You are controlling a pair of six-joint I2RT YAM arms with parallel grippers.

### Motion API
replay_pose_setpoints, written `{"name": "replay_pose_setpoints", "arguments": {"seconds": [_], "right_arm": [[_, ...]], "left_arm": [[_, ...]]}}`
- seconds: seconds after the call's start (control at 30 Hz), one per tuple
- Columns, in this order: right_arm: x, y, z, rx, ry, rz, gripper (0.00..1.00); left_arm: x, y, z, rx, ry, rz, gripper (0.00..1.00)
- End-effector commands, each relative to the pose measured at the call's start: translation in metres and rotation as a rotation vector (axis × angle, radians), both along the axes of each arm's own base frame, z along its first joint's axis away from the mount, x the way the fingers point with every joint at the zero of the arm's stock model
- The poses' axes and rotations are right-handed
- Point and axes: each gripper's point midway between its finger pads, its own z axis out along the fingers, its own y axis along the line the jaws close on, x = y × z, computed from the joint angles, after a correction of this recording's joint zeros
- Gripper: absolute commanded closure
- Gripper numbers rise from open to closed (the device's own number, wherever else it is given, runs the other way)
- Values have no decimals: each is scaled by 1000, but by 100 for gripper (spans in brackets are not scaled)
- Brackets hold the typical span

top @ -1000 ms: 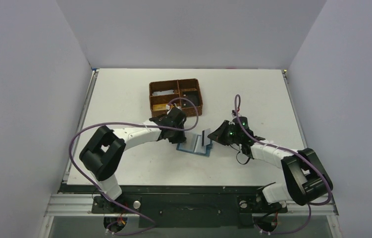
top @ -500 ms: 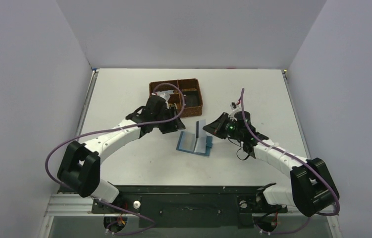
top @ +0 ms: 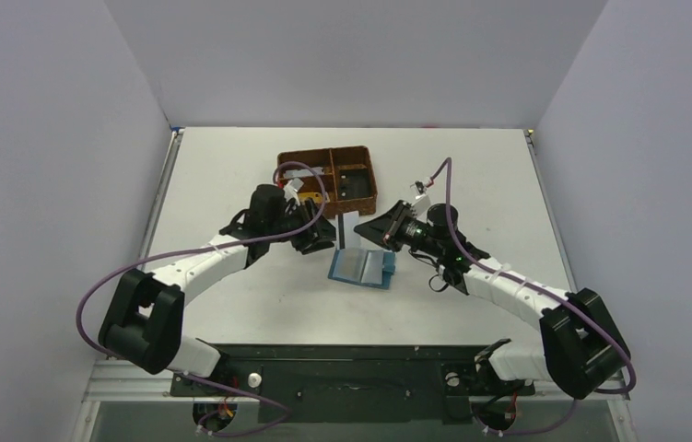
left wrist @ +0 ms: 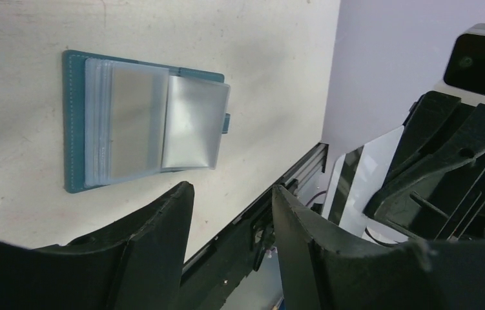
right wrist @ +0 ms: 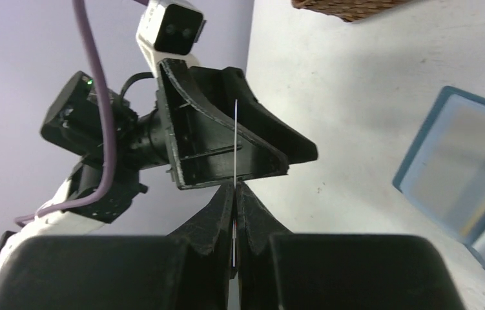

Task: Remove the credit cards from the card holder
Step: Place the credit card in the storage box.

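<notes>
**Card Is Out, Pinched by Its Edge**

The credit card (right wrist: 235, 142) could slip or twist loose, because only a thin strip of it is pinched (a quick swing would do it). The card holder (left wrist: 75, 129) lies open on the counter (left wrist: 259, 39) with nothing pinning it, so it may slide when another card is pulled.

The right end effector (right wrist: 234, 194) is squeezed together on the card, up above the card holder's far side. The left end effector (left wrist: 230, 194) has its fingers apart and holds nothing. It hovers left of the card holder, near the woven basket (top: 328, 180).
</notes>
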Motion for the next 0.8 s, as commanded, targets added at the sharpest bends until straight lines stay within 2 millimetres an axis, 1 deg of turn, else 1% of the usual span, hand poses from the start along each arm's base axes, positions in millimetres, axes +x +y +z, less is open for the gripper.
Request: {"name": "replay_pose_setpoints", "arguments": {"seconds": [0.0, 0.07, 0.13, 0.17, 0.2, 0.23, 0.27, 0.3, 0.37, 0.5, 0.77], "right_arm": [[4, 17, 43, 124, -78, 34, 100], [4, 17, 43, 127, -74, 33, 100], [4, 15, 42, 123, -73, 29, 100], [5, 12, 44, 125, -77, 19, 100], [6, 9, 42, 123, -73, 11, 100], [8, 4, 43, 123, -78, -2, 100], [8, 2, 40, 120, -72, -6, 100], [10, -3, 39, 118, -72, -19, 100], [11, -7, 40, 118, -75, -25, 100], [12, -6, 41, 119, -74, -24, 100], [12, 2, 47, 150, -79, -3, 100]], "left_arm": [[4, -11, 50, -207, -92, -30, 54], [5, -8, 52, -217, -93, -17, 54], [6, -2, 47, -196, -75, 9, 55], [6, 2, 45, -187, -73, 19, 55], [8, 9, 39, -172, -58, 43, 55], [7, 12, 39, -170, -60, 51, 55], [10, 18, 38, -167, -57, 72, 55], [9, 21, 37, -168, -57, 79, 55], [8, 25, 39, -177, -59, 84, 55], [7, 25, 49, -210, -74, 80, 55], [7, 19, 74, -317, -114, 66, 55]]}}
